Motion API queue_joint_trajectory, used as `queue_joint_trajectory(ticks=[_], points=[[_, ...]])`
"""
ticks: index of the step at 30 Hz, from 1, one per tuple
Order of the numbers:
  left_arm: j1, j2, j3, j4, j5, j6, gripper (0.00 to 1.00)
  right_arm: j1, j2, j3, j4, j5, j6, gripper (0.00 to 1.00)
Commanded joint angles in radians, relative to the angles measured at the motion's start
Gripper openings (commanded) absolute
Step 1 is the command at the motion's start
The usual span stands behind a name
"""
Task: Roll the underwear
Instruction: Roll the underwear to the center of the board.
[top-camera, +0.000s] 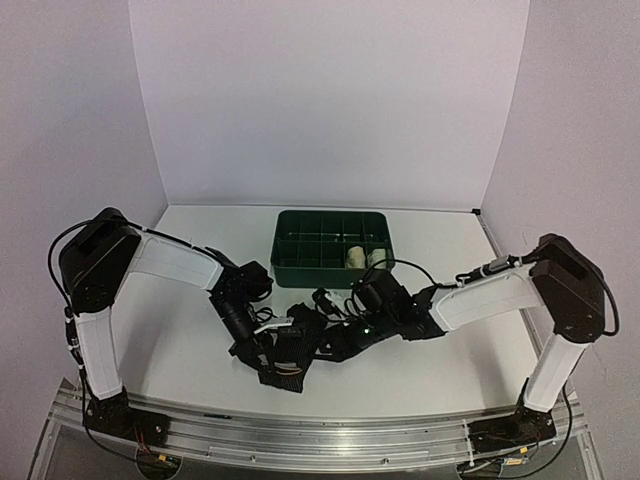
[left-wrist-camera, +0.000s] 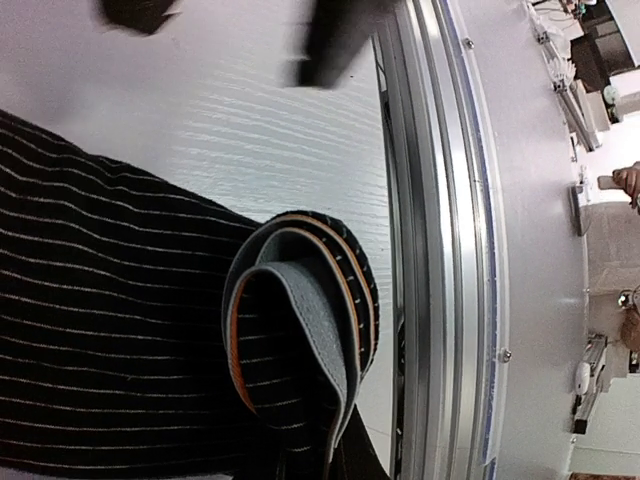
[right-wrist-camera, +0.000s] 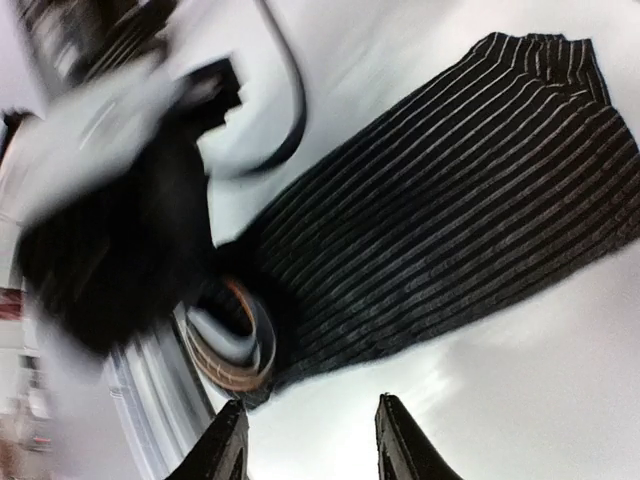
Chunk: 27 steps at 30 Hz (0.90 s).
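Low, left hand (left-wrist-camera: 235, 25) closed on striped underwear, right hand (right-wrist-camera: 310, 440) part open beside it.

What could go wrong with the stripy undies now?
The roll at one end of the underwear looks loose. Only the left gripper seems to pinch it, so it might spring open. It also lies close to the metal rail at the table's near edge, so a push that way could slide it off or snag it.
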<state>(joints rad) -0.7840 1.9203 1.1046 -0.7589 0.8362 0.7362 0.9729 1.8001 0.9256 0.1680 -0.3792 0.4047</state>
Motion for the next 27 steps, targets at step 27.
queue_joint_trajectory(ticks=[27], points=[[0.048,0.235,0.172,-0.163,0.242,-0.136,0.00,0.436,0.216,0.161,-0.060,0.910,-0.949,0.52]])
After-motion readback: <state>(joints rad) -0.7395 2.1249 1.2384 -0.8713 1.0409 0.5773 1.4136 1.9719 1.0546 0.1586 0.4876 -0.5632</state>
